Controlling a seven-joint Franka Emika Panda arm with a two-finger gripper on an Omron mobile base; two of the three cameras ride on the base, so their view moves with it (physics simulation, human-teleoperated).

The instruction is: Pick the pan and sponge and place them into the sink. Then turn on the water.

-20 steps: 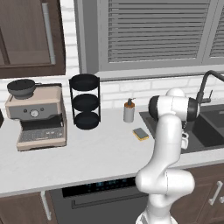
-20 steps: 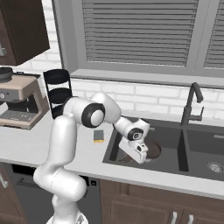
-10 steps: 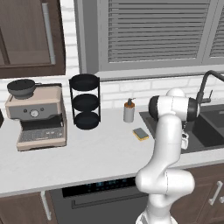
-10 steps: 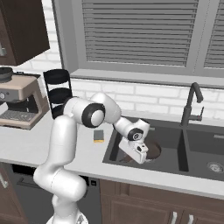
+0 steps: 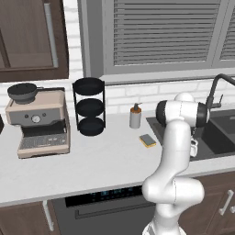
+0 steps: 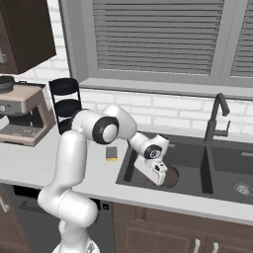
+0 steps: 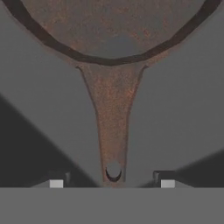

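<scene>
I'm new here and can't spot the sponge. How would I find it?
Start at the dark sink under the window. On the pale counter beside its left edge lies the sponge, near the soap bottle. It is the small flat rectangle, grey-green on top with a yellow layer.

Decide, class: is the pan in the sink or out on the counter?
In. The pan lies flat on the sink floor, its handle between the parted fingertips with clear gaps; the sponge remains on the counter.

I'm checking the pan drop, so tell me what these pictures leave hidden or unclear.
- Left base view: the sink basin floor, blocked by the arm and cut by the right edge.
- Right base view: most of the pan, covered by the hand.
- Hand view: the pan's far rim, cut by the top edge.
</scene>
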